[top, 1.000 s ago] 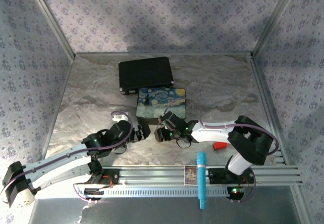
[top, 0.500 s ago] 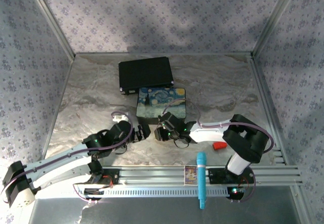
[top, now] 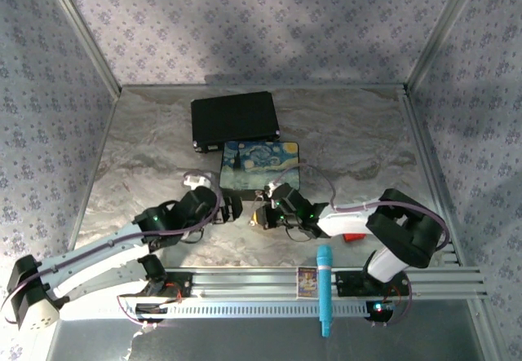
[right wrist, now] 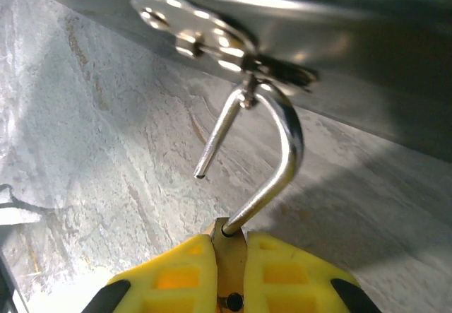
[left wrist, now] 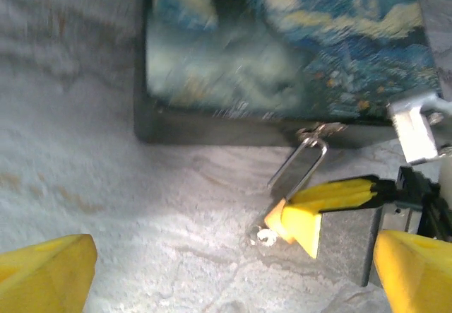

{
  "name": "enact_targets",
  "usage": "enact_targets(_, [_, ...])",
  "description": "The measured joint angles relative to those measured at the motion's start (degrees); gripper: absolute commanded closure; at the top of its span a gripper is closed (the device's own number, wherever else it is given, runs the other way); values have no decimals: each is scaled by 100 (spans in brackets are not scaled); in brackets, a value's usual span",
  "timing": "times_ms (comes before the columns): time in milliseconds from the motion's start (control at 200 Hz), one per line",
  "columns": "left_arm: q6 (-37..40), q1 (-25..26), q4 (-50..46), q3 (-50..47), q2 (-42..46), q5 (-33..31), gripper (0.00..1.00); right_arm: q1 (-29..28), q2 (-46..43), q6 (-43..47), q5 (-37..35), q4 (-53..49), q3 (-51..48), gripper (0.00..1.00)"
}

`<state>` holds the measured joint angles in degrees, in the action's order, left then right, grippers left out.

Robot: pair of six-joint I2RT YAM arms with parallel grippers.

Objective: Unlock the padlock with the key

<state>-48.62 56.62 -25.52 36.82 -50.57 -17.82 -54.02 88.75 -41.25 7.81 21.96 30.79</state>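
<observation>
Closure of the right gripper on the padlock is new; shackle hangs open; left gripper spread wide.

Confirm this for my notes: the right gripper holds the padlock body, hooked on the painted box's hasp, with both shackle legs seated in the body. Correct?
No. The right wrist view shows the shackle open: one leg is seated, the other ends free. The right gripper does hold the padlock, hooked on the hasp of the painted box.
</observation>
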Motion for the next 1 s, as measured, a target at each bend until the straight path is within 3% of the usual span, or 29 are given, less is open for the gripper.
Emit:
enact_targets(300, [3025,0,-404,1926,-2249,-501,12,358,-308,-190,498,671,-570,97])
enact_targets(540, [4750,7,-625,2157,-3515,-516,18,501,-428,-439,616,1198,-914,97])
enact_targets(775, [5624,13,-680,2319,-4000,-758,43,616,-457,-487,680,1456,-1069,97])
enact_targets(999, [5700,247,-686,2643,-4520,-1506,56,787,-466,-737,704,1980,-1314,99])
